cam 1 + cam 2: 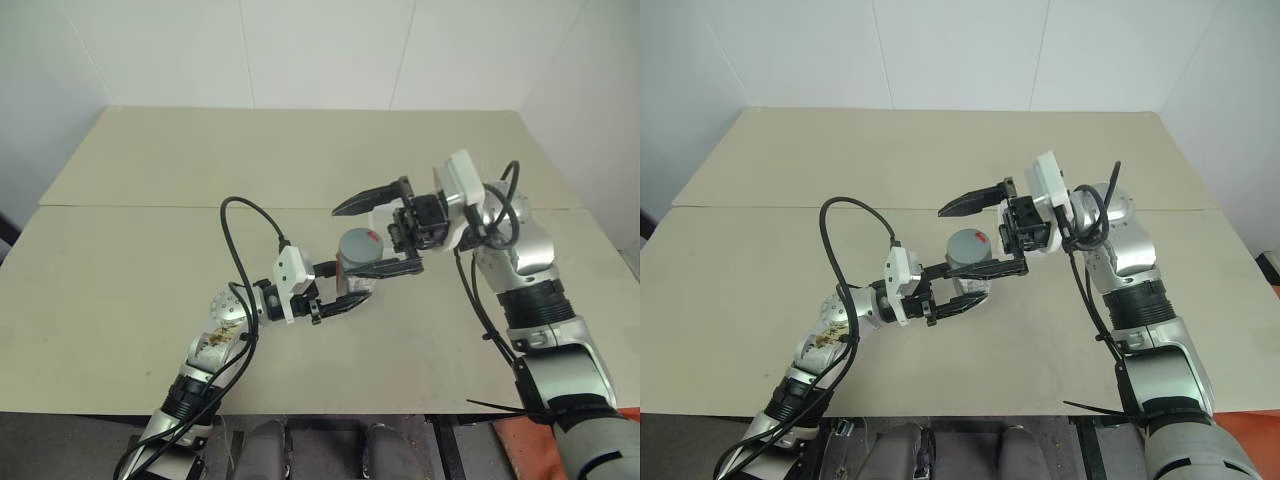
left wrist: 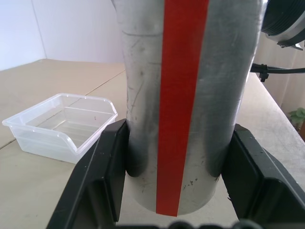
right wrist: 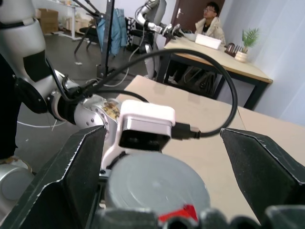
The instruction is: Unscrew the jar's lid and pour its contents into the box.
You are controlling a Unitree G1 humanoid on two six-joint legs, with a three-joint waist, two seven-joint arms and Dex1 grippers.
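**A:** What surface is this, and what room?

**B:** A pale beige worktop (image 1: 150, 300) with a seam across it, set against plain white walls. In the right wrist view, a person sits at another desk (image 3: 224, 57) beyond, with a small potted plant (image 3: 249, 40).

**A:** Where is the jar?

**B:** The jar (image 2: 186, 95), silvery with a red stripe, stands upright above the worktop, pinched by the left end effector (image 1: 335, 290). Its grey lid (image 1: 358, 245) is on. The right end effector (image 1: 380, 232) is spread wide around the lid.

**A:** And the box?

**B:** The clear box (image 2: 62, 125) rests on the worktop, near the jar.
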